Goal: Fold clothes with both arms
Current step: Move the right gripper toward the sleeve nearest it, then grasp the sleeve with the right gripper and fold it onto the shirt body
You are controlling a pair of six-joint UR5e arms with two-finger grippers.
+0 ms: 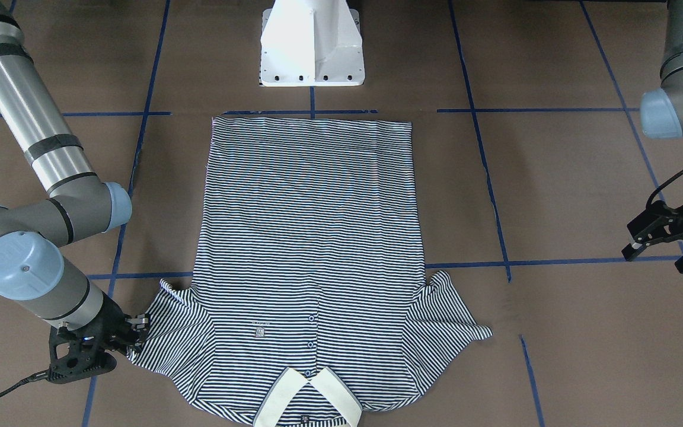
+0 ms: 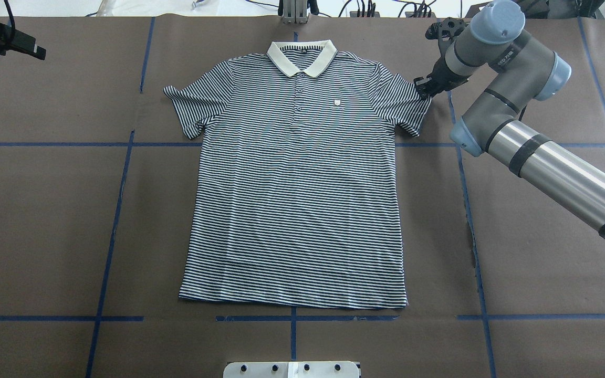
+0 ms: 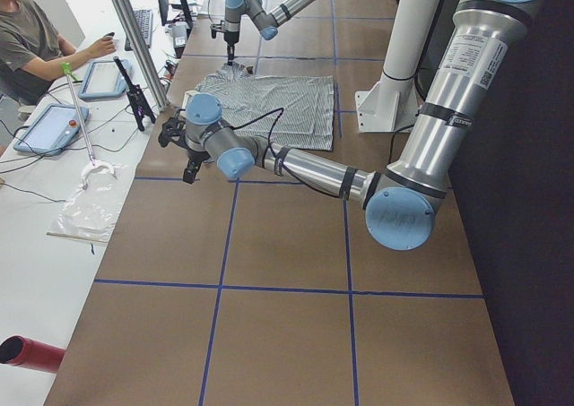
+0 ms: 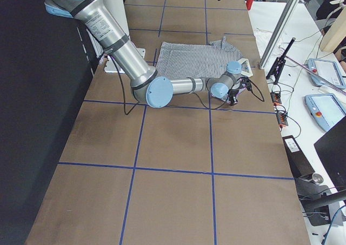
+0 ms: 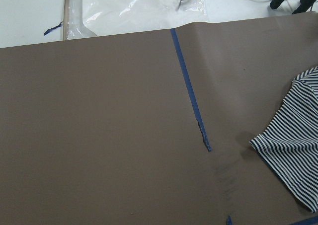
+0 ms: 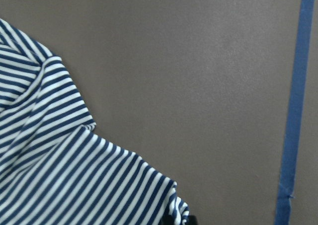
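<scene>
The striped polo shirt (image 2: 294, 199) lies spread flat, front up, in the middle of the brown tabletop (image 2: 45, 236). Its cream collar (image 2: 302, 56) points toward the far edge, away from the robot, and its hem lies toward the near edge, close to the white pedestal (image 1: 312, 44). Both short sleeves are laid out to the sides. The right arm (image 2: 554, 168) reaches toward the far edge on the robot's right. There the right end effector (image 2: 422, 88) meets the outer hem of the right-hand sleeve (image 2: 399, 102), its fingers closing on the fabric's edge. In the right wrist view a dark fingertip (image 6: 181, 221) shows at the sleeve's striped corner. The left end effector (image 1: 657, 260) is over bare tabletop toward the robot's left end, well apart from the left-hand sleeve (image 2: 192, 107), with its two fingers spread apart. Blue tape lines (image 2: 116, 210) cross the tabletop in a grid, and one runs along the shirt's hem.
</scene>
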